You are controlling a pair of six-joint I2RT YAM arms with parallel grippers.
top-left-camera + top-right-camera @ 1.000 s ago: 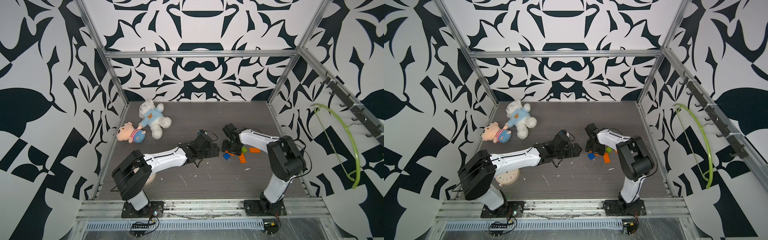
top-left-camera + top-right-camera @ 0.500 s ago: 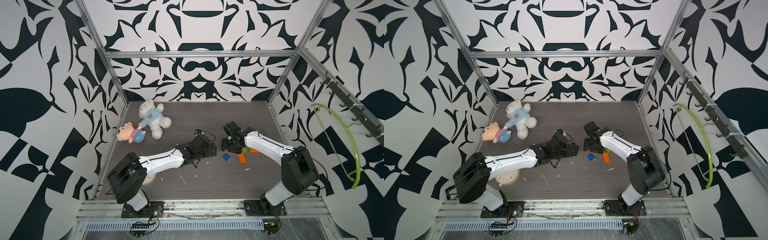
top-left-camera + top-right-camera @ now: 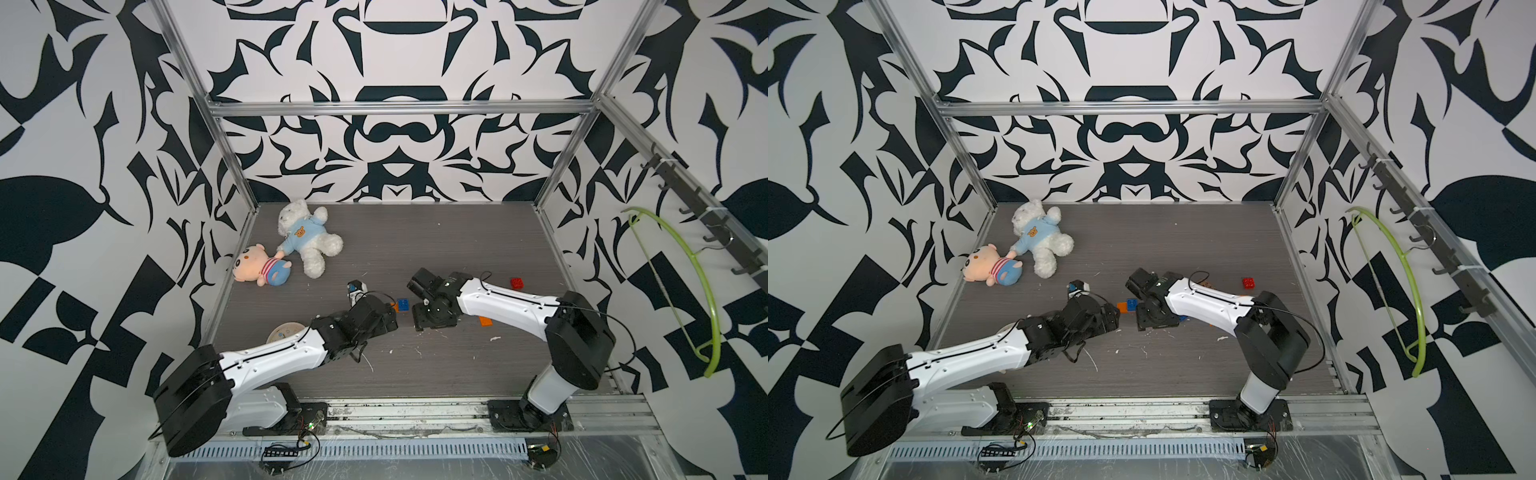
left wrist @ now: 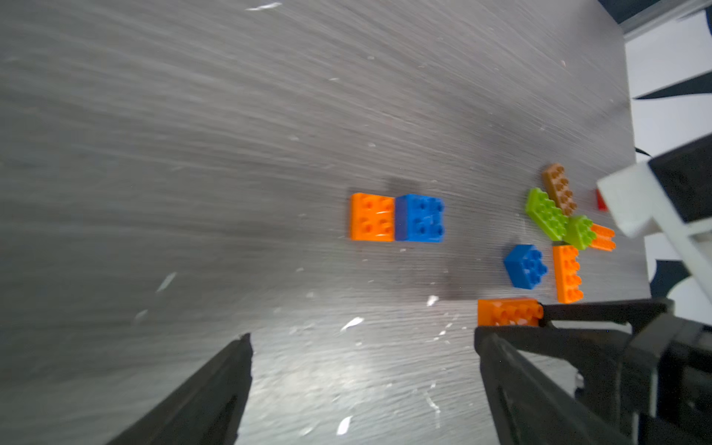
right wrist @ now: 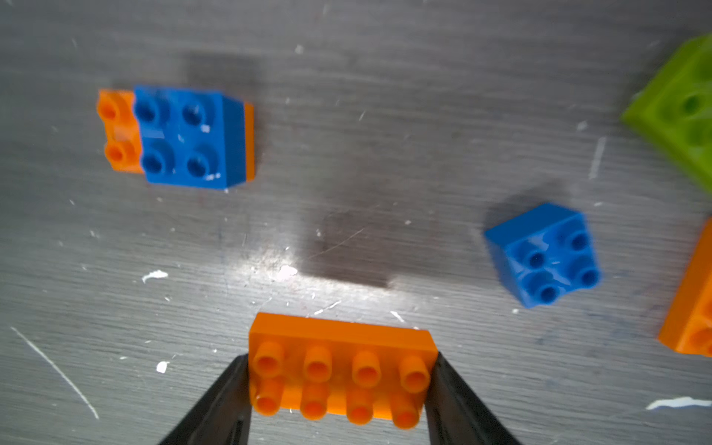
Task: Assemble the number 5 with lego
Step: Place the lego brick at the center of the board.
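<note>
The right tool (image 5: 341, 360) was clenched on the short ends of an orange eight-stud brick (image 5: 339, 339), held over the grey worktop (image 5: 385, 96). Near it lay a blue-on-orange stack (image 5: 185, 135), two bricks already pressed together, and a loose blue square brick (image 5: 543, 254) apart from it. The left tool (image 4: 362, 339) stood released and empty. The brick looked light, stiff and smooth, likely to slip or twist; flat side walls seemed the surest hold, leaving studs free.

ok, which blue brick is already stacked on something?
The stacked blue brick, sitting on an orange brick; the loose blue brick lies by itself.
</note>
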